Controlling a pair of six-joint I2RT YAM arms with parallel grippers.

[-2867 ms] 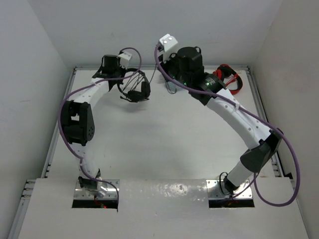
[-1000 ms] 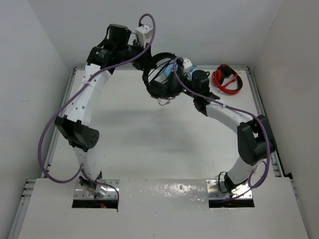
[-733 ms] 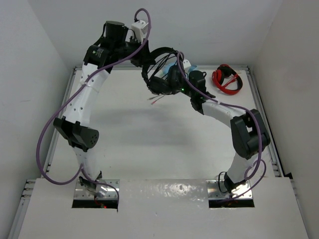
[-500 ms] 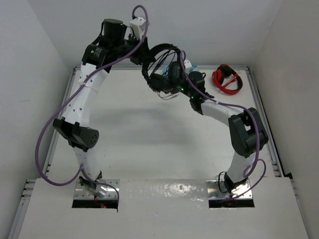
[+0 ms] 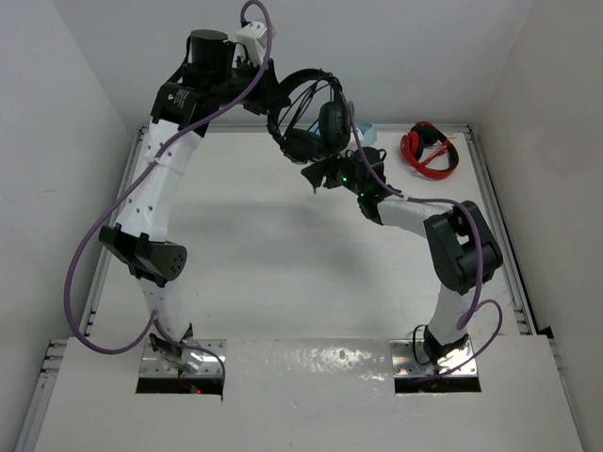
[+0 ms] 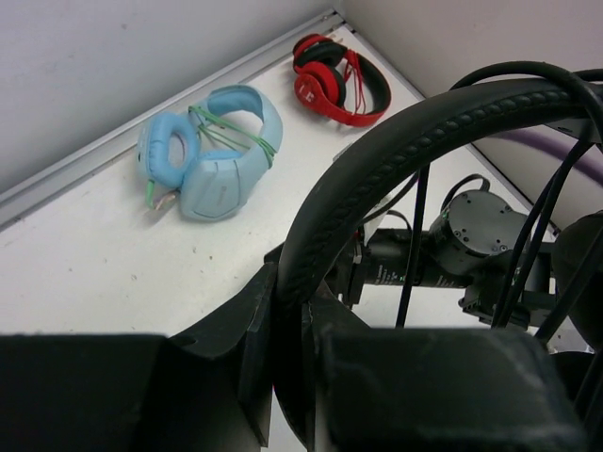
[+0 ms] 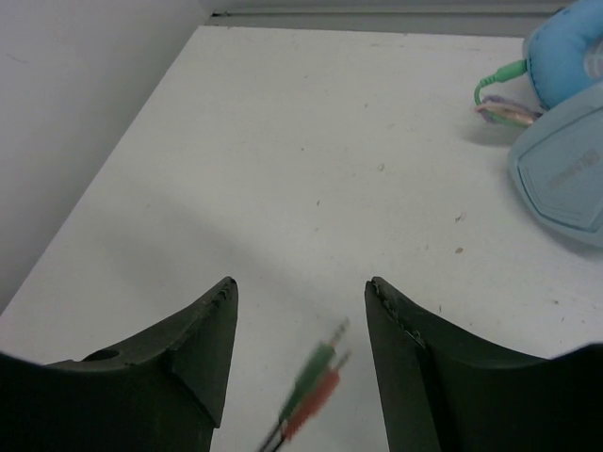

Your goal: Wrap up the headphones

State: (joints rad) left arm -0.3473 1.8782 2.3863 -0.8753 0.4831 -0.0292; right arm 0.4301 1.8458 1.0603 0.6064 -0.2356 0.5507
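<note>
The black headphones (image 5: 309, 115) hang high above the table's far side, with thin cable strands running across the headband arc (image 6: 396, 155). My left gripper (image 5: 273, 102) is shut on the headband (image 6: 290, 292). My right gripper (image 5: 317, 175) sits just below the earcups and is open, holding nothing. In the right wrist view the cable's green and red plugs (image 7: 313, 388) dangle, blurred, between the spread fingers (image 7: 300, 282) over the white table.
Red-and-black headphones (image 5: 429, 149) lie at the far right of the table (image 5: 283, 254). Light-blue headphones (image 6: 215, 158) lie near the back rail, partly hidden behind my right arm in the top view. White walls close in the sides and back.
The left arm has lifted the headphones higher and toward the back. The right gripper has opened, let go of the cable and dropped below the earcups; the plugs now swing free.
</note>
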